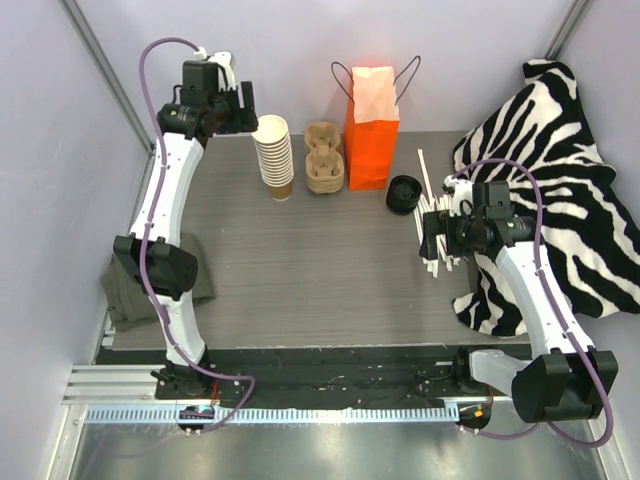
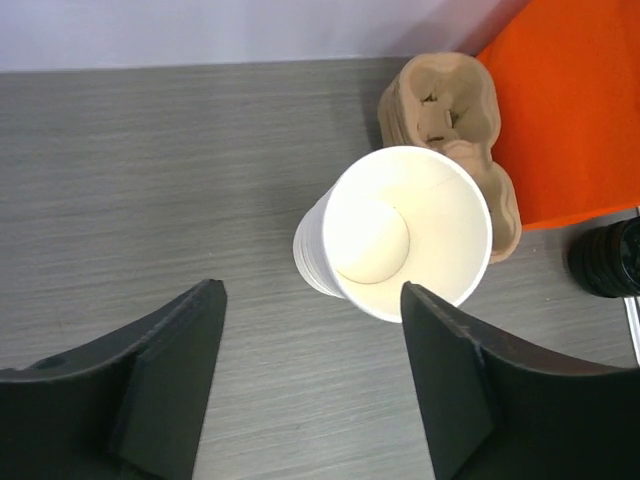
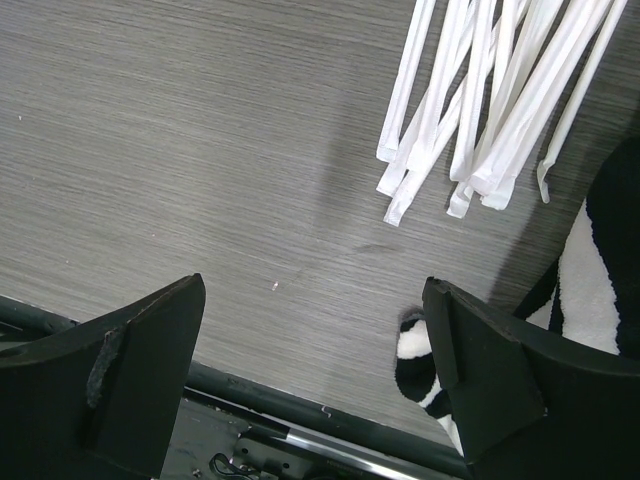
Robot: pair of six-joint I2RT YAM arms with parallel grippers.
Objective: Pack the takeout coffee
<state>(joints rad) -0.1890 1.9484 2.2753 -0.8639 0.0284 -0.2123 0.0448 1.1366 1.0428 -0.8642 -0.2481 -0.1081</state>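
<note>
The orange paper bag (image 1: 371, 125) stands upright at the far side of the table (image 1: 300, 260). Just left of it sits a stack of moulded cardboard cup carriers (image 1: 324, 157), and left of those a tall, slightly leaning stack of lidless paper cups (image 1: 274, 155). The left gripper (image 2: 310, 300) hovers above that stack with its jaws spread wide and nothing between them. Its wrist camera looks straight down into the top cup's white inside, which the overhead view also shows.

To the bag's right front is a short round black piece (image 1: 404, 193) (lids, by the look). Whether a cup sits under it I cannot tell, so I cannot place the takeout coffee.

Further right of the bag, paper-wrapped straws (image 3: 480, 100) lie fanned beside a zebra-print cloth (image 1: 560, 180). The right gripper (image 3: 315, 285) hangs over their near ends, jaws apart and empty. Its wrist view shows the separate straw tips.
</note>
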